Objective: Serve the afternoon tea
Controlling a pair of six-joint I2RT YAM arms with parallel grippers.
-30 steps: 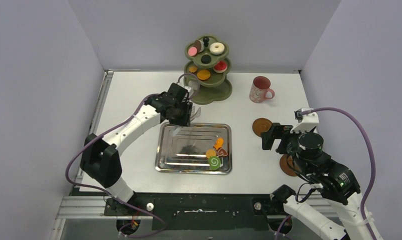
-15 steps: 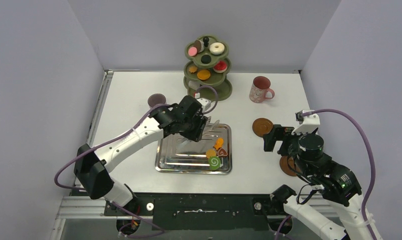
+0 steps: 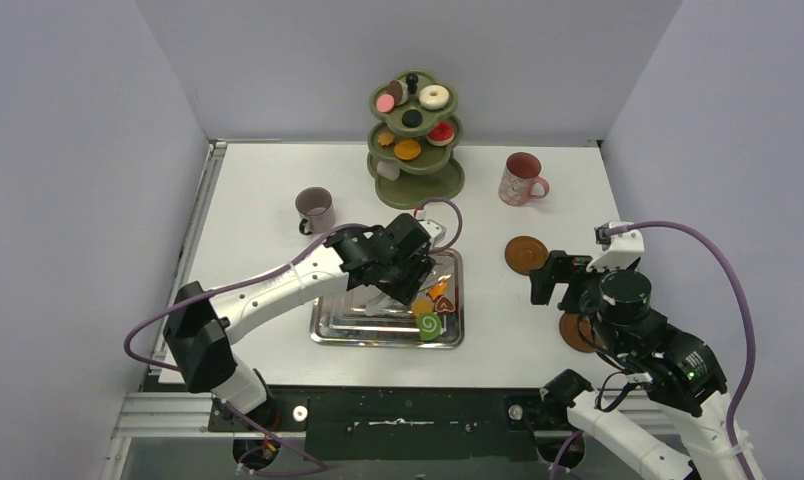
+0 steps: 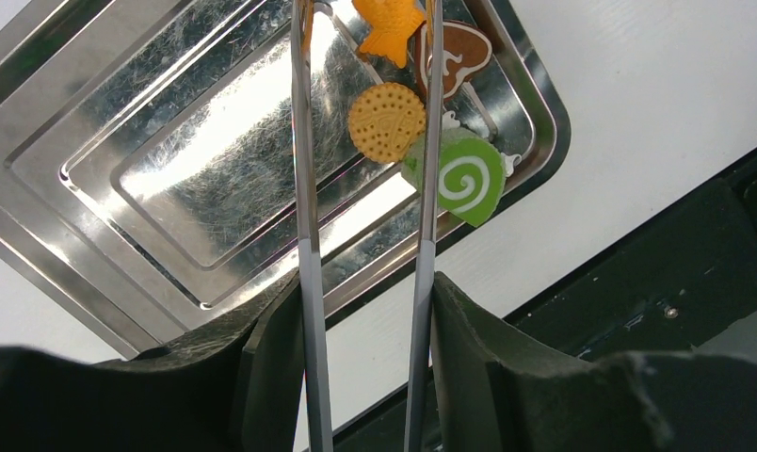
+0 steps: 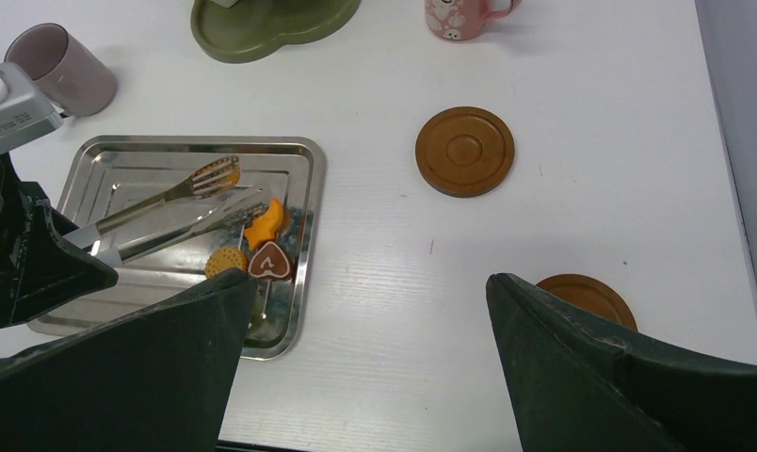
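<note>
My left gripper (image 3: 403, 275) (image 4: 365, 311) is shut on the metal tongs (image 4: 303, 188) (image 5: 168, 212), its fingers pressing both arms. The tong tips stand apart above the steel tray (image 3: 348, 320), close to the orange star (image 4: 389, 24). A round biscuit (image 4: 386, 122), a brown heart (image 4: 459, 52) and a green swirl roll (image 4: 464, 184) (image 3: 429, 325) also lie in the tray's right end. The olive three-tier stand (image 3: 418, 185) holds several sweets. My right gripper (image 3: 556, 278) (image 5: 372, 278) is open and holds nothing, over bare table.
A mauve mug (image 3: 315, 208) stands left of the stand, a pink mug (image 3: 522, 179) right of it. One brown coaster (image 3: 525, 253) (image 5: 464, 151) lies right of the tray. Another coaster (image 5: 582, 297) lies partly under my right arm.
My left arm has swung from beside the stand down and right over the tray's sweets, carrying the tongs, whose arms have spread a little. The mauve mug is uncovered. My right arm barely moved.
</note>
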